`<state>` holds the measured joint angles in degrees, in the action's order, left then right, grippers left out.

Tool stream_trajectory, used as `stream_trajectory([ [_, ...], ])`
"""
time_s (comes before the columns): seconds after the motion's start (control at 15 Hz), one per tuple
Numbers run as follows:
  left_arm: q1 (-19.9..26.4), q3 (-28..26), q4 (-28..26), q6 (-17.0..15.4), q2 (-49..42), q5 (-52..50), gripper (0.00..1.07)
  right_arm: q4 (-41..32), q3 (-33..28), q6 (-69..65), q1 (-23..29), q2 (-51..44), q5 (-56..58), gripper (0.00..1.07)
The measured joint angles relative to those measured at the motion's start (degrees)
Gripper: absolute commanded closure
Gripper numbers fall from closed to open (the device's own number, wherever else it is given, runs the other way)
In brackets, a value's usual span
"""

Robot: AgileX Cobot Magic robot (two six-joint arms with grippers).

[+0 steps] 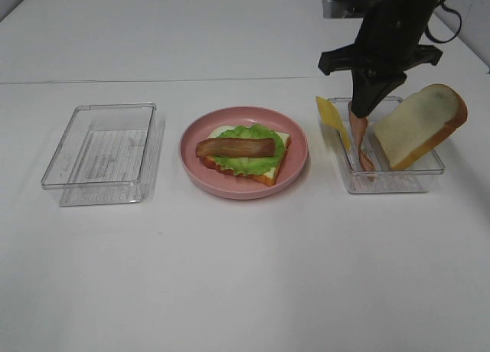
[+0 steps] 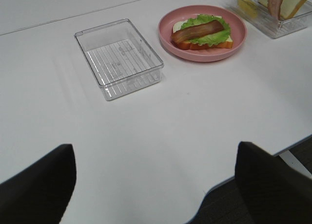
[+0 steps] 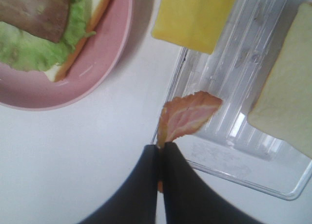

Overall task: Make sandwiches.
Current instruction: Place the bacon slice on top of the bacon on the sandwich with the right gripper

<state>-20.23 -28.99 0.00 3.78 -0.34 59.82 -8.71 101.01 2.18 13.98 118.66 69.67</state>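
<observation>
So at this point your right hand (image 1: 360, 111) was pinched shut on the reddish-brown toy bacon strip (image 1: 360, 141). It gripped the strip by its top end, so the strip hung nearly upright. The strip's lower end dipped inside the clear plastic rectangular tray (image 1: 387, 185) toward the counter's right edge. I couldn't tell whether it touched the tray floor. In the right wrist view the black fingers (image 3: 141, 185) were pressed together on the strip with no gap showing.

In that same tray, the white toy bread slice with orange-brown crust (image 1: 421, 126) stood tilted against the side nearest the counter's right edge, poking up over the rim. The yellow toy cheese slice (image 1: 331, 118) leaned on the opposite wall, the one facing the plate, with its upper part above the rim. The held bacon hung between those two.

The round pink plate (image 1: 298, 164) sat mid-counter with the half-built sandwich on it. A second bread slice (image 1: 268, 174) lay flat at the bottom, with the ruffled green lettuce leaf (image 1: 249, 164) on top. The other bacon strip (image 1: 235, 148) lay across the lettuce.

Your left hand (image 2: 155, 151) was spread wide and holding nothing. It hovered by the counter's near edge, well apart from all the food. The other clear tray (image 1: 103, 153) sat toward the counter's left edge, beside the plate.
</observation>
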Motion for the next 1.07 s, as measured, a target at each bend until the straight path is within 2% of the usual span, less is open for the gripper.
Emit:
stream_trajectory([
  [0.33, 0.0, 0.0, 0.0, 0.0, 0.0, 0.0, 0.24, 0.1, 7.8, -0.1, 0.0, -3.5, 0.1, 1.07],
  [0.47, 0.0, 0.0, 0.0, 0.0, 0.0, 0.0, 0.24, -2.3, 9.6, -0.1, 0.0, -5.6, 0.1, 1.07],
  [0.6, 0.0, 0.0, 0.0, 0.0, 0.0, 0.0, 0.24, -6.1, 10.0, 0.4, 0.0, -6.7, 0.2, 1.07],
  [0.67, 0.0, 0.0, 0.0, 0.0, 0.0, 0.0, 0.24, -12.3, 10.1, 2.9, 0.0, -6.8, 0.2, 1.07],
  [0.8, 0.0, 0.0, 0.0, 0.0, 0.0, 0.0, 0.24, -19.4, 10.1, 5.5, 0.0, -6.8, 0.2, 1.07],
  [1.07, 0.0, 0.0, 0.0, 0.1, 0.0, 0.0, 0.24, -29.9, 10.1, 10.7, 0.7, -4.7, 0.2, 1.07],
])
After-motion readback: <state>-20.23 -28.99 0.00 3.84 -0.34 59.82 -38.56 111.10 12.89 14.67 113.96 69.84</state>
